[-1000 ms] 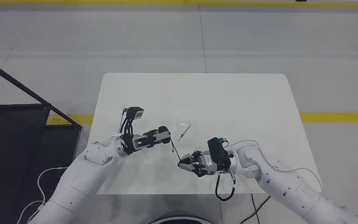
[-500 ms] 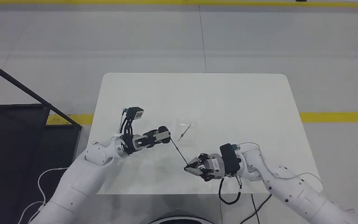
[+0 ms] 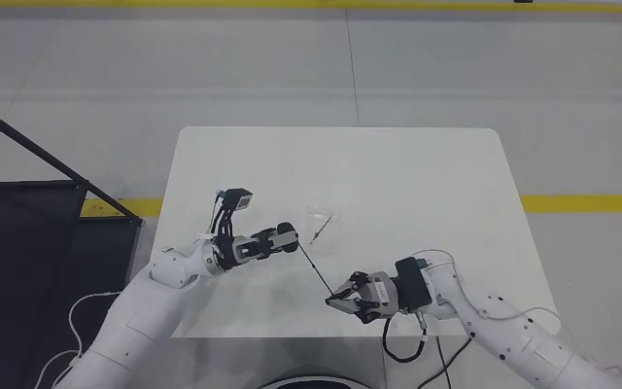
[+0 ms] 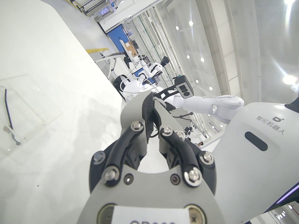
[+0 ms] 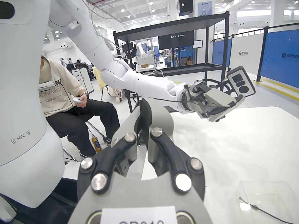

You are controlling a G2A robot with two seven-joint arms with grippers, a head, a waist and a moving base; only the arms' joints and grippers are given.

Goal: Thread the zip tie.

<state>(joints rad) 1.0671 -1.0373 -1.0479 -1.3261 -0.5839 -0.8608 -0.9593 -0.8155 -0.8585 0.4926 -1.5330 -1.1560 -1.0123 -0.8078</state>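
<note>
- White surface (image 3: 408, 175) is occupied only in its near half, where all the work is gathered in front of the robot.
- Left pincer (image 3: 289, 236) is closed on one end of the zip tie (image 3: 313, 267) and is held well above the left part of the surface.
- Right pincer (image 3: 342, 299) is clamped on the opposite end, closer to the robot's body and near the front edge of the surface.
- Clear sheet (image 3: 321, 216) is laid flat on the surface just beyond the span between the two pincers.
- Zip tie is drawn into a straight black line between the pincers.
  - Its long axis is set on a diagonal, from the far left at the left pincer to the near right at the right pincer.
  - Both ends are gripped, so neither arm can be called the nearer to the tie.
  - Any further pull is judged to need to be made along this diagonal, away from the left pincer, so that the strap is not bent or twisted.
  - Whether the tail has been passed through the head cannot be told, as both ends are hidden between the pads.
- Loose dark strip (image 3: 321, 230) is left lying on the clear sheet, apart from both pincers.
</note>
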